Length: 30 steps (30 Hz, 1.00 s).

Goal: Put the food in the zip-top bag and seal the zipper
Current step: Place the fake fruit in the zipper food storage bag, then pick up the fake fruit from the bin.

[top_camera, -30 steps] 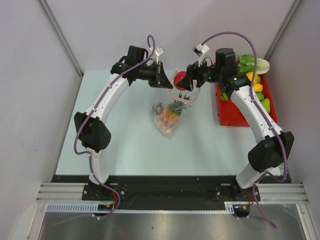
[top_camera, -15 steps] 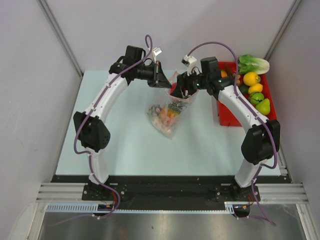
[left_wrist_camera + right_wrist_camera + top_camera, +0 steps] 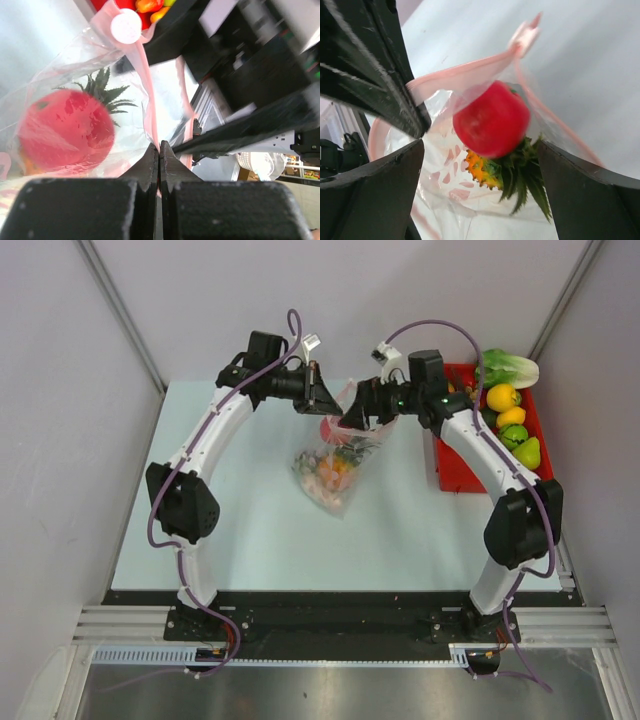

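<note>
Top external view: left arm arched from its base up the left side and bent inward, left gripper [image 3: 322,400] over the far middle of the table [image 3: 220,530]. Right arm bent likewise from the right, right gripper [image 3: 356,418] facing the left one, just beside it. Zip-top bag [image 3: 332,478] under the two grippers, mouth at the far end, closed bottom toward the bases, long axis far-to-near with a slight slant. More food [image 3: 503,398] in the red tray [image 3: 455,478] at the right edge. Left wrist view: jaws pressed together, pinching the zipper [image 3: 148,80], the pink strip running straight away from the fingertips. Red fruit [image 3: 67,129] inside the clear plastic to the left, dark spiky leaves [image 3: 107,91] just behind it. Right wrist view: jaws spread wide, fingers [image 3: 375,195] gripping nothing. Red fruit between them, apart from both, within the open loop of the zipper. Orange piece [image 3: 479,170] and spiky leaves directly beneath it, deeper in the bag.
</note>
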Each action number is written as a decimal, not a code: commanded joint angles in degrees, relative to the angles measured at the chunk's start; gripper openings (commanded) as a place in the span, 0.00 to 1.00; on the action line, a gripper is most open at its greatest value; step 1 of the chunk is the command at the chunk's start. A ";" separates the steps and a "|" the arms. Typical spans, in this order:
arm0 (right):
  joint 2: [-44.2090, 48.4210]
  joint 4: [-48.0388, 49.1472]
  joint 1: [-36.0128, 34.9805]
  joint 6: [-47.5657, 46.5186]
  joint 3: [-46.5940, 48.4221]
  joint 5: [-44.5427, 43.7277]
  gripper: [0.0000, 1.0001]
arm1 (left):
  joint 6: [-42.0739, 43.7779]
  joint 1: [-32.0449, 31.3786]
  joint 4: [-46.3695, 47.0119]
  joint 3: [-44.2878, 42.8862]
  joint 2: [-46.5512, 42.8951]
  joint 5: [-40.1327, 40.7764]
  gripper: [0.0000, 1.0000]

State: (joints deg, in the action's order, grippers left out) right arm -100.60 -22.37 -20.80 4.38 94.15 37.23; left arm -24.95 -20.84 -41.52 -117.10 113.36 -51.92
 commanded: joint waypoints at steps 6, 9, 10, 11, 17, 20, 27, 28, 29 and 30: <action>10.16 -0.65 13.75 0.20 -0.98 3.11 1.00 | -0.36 0.54 2.67 0.12 -1.39 -2.31 0.00; 10.33 -2.85 19.20 -4.20 -4.83 -1.27 0.98 | -0.28 0.54 2.93 0.12 -1.48 -1.87 0.01; 10.07 -3.12 20.35 -6.21 -5.90 -2.77 0.98 | -0.01 0.54 3.02 0.12 -1.39 -1.69 0.00; 9.46 -3.90 22.97 -8.14 -6.60 -5.56 0.96 | 0.08 0.54 2.93 0.12 -1.56 -1.61 0.00; 0.33 -2.34 27.65 -11.06 -6.70 -15.50 0.83 | 0.60 0.54 2.23 0.55 -1.39 -0.99 0.00; -5.30 -0.40 28.09 -11.68 -4.68 -18.15 0.81 | 1.57 0.54 1.18 -0.06 -1.04 -0.64 0.00; -16.11 1.19 28.00 -13.25 2.17 -21.41 0.77 | 3.59 0.54 -0.93 -0.41 -0.95 0.42 0.00; -16.82 1.36 28.00 -13.52 2.61 -21.67 0.77 | 3.68 0.54 -1.02 -0.41 -1.04 0.50 0.00; -17.87 1.63 27.92 -13.52 3.23 -22.02 0.76 | 3.77 0.54 -1.20 -0.41 -1.04 0.77 0.00; -18.31 1.72 27.92 -13.61 3.58 -22.20 0.75 | 3.86 0.54 -1.20 -0.41 -0.95 0.77 0.00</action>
State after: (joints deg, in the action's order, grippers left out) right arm -117.56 -23.46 7.33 -6.76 93.34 18.63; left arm -23.27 -20.64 -41.85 -116.75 113.36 -51.20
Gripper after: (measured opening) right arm 0.767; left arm 0.006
